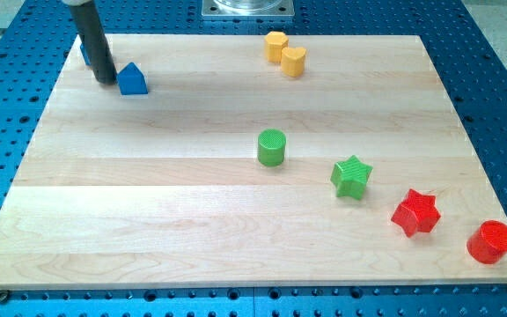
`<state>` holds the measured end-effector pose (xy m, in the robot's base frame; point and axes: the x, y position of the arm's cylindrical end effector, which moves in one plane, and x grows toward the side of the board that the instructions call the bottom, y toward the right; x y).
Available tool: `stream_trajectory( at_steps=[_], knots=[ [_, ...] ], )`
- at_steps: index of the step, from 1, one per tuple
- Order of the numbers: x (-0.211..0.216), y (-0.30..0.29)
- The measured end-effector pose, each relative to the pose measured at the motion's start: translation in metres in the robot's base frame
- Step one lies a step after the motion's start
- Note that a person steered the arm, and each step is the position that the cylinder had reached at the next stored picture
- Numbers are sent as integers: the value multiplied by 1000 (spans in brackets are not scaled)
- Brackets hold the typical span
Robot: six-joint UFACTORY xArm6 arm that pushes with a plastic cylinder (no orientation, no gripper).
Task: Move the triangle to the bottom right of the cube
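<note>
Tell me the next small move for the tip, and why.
Probably a short push toward the view's bottom right. My tip sits just left of the blue triangle, close against it. A blue block, likely the cube, peeks from behind the rod, up-left. The triangle already lies down-right of it, so a nudge should finish.

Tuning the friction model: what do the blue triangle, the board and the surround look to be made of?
Blue triangle: likely plastic, matte; faint ribbing like that on the green cylinder hints at 3D printing. My tip sits just at its left.
Board: light wood, smooth satin finish, with visible grain and plank seams.
Surround: blue, with a regular dimpled texture; possibly a rubber or foam mat, unclear.
</note>
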<state>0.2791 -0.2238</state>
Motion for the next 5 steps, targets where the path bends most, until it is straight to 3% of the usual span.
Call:
stream_trajectory(
  at_steps=[1,2,3,5],
  knots=[
    [-2,-11],
    [35,-25],
    [75,-2],
    [58,57]
  ],
)
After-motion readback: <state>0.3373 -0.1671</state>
